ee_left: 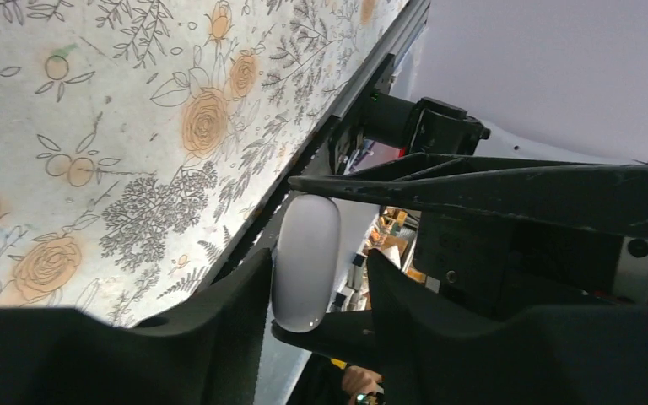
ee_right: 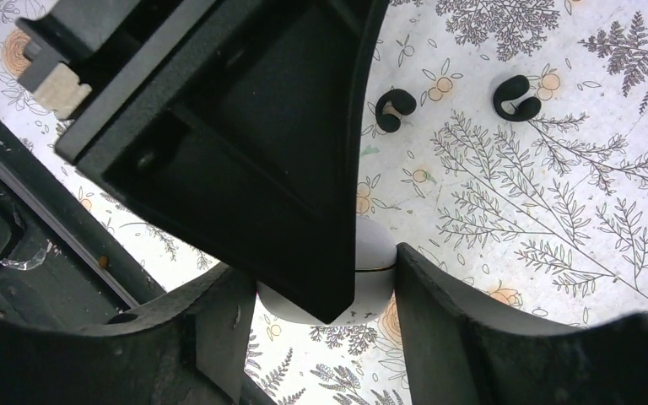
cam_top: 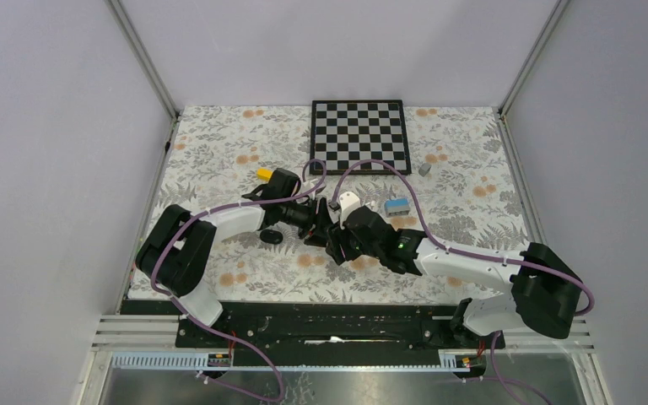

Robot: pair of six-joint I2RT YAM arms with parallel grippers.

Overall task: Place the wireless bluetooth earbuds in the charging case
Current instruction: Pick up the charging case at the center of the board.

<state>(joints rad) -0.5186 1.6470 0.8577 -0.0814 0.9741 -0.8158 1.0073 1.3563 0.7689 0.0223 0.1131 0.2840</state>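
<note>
From above, your left fingers [cam_top: 321, 221] and right fingers [cam_top: 343, 240] meet over the counter's [cam_top: 219, 143] middle, nearer its near edge, probably to share 1 object.

Left wrist: the white charging case [ee_left: 305, 261] stands aloft between your left fingers, long axis along them. Whether they clench it, you cannot tell.

Right wrist: your right fingers grasp the case end to end. 2 black earbuds [ee_right: 394, 110] lie on the counter beyond, not yet inserted.

The white charging case [ee_right: 376, 253] sits lower centre, clamped between the right gripper [ee_right: 325, 295] fingers. One black earbud [ee_right: 394, 110] and a second black earbud [ee_right: 516, 97] lie at upper right.
</note>
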